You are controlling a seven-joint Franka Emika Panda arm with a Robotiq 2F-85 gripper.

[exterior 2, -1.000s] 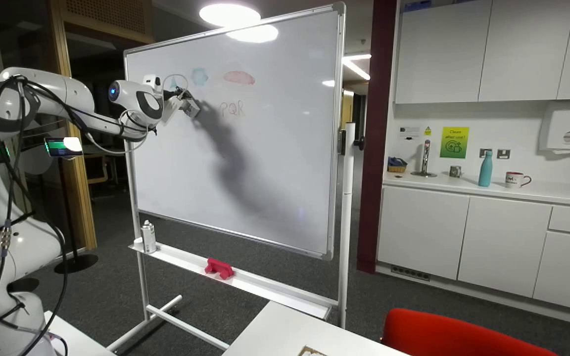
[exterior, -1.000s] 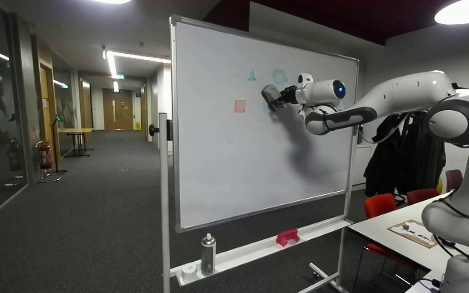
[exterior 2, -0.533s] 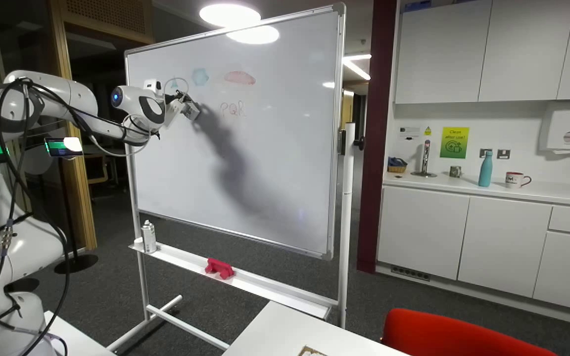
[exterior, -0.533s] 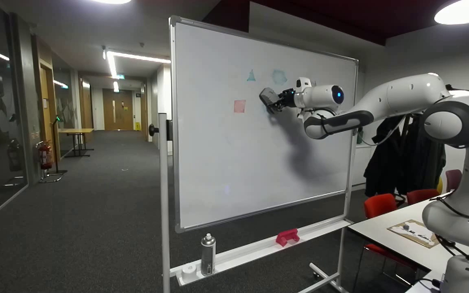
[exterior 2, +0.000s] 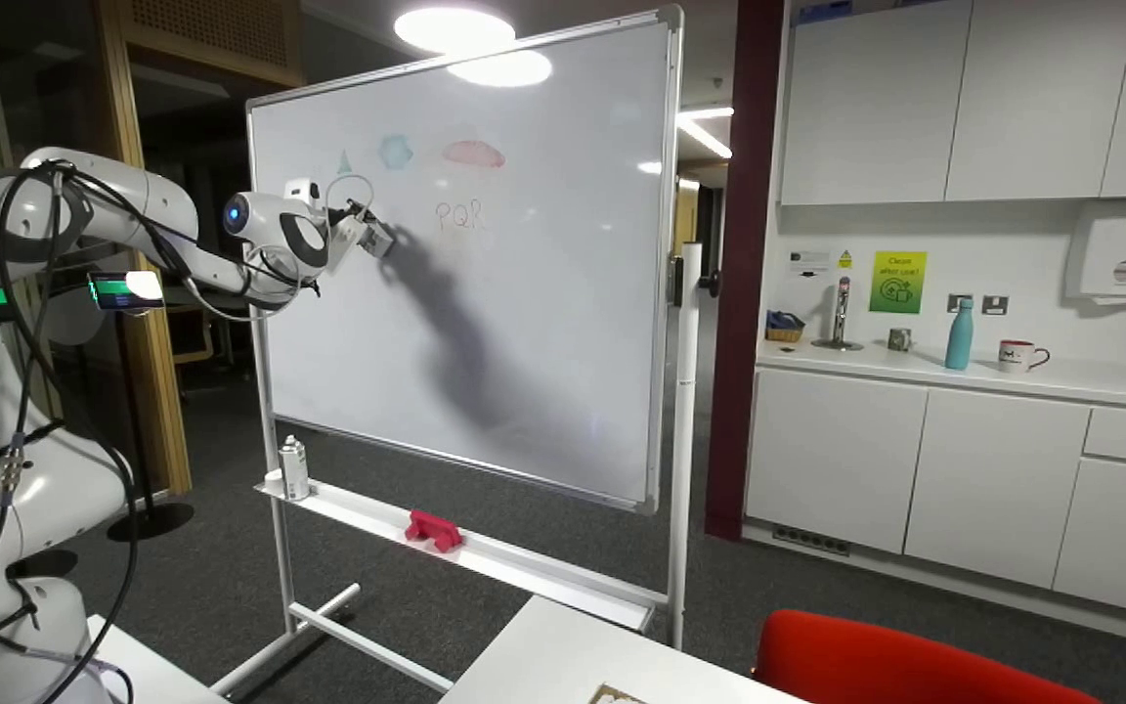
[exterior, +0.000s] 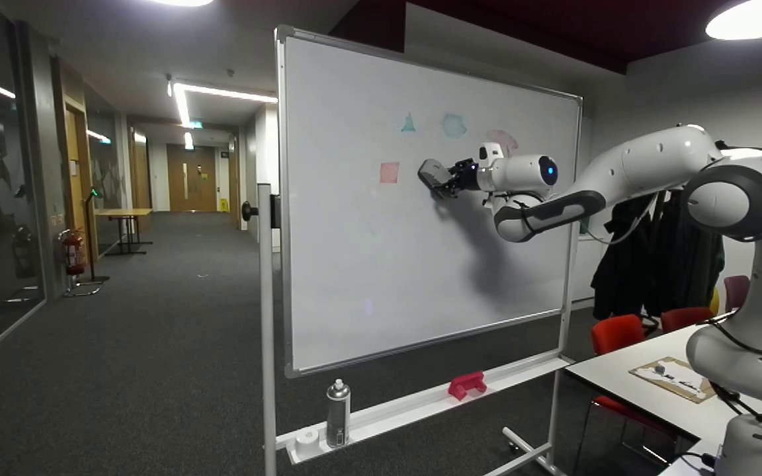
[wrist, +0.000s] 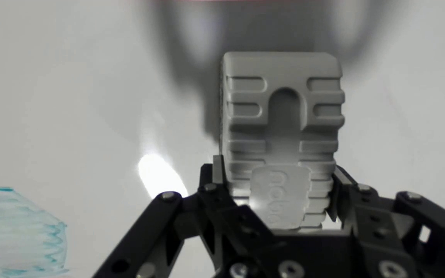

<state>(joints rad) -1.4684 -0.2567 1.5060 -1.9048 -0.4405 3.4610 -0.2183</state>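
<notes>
Wrist view: fingers (wrist: 217, 172) grip an eraser (wrist: 284, 143); in both exterior views, a tray (exterior: 401, 415) holds a spray can (exterior: 338, 416).

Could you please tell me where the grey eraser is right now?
The grey eraser is held in the gripper at the whiteboard; in an exterior view it shows right of the pink square and below the blue hexagon.

Beyond the gripper (wrist: 278, 173) and its eraser (wrist: 282, 135), the whiteboard (exterior: 354, 277) blocks forward travel. Sideways room along the whiteboard is open; downward clearance ends at the tray (exterior: 407, 412), where the spray can (exterior: 338, 418) and red holder (exterior: 467, 383) obstruct passage.
</notes>
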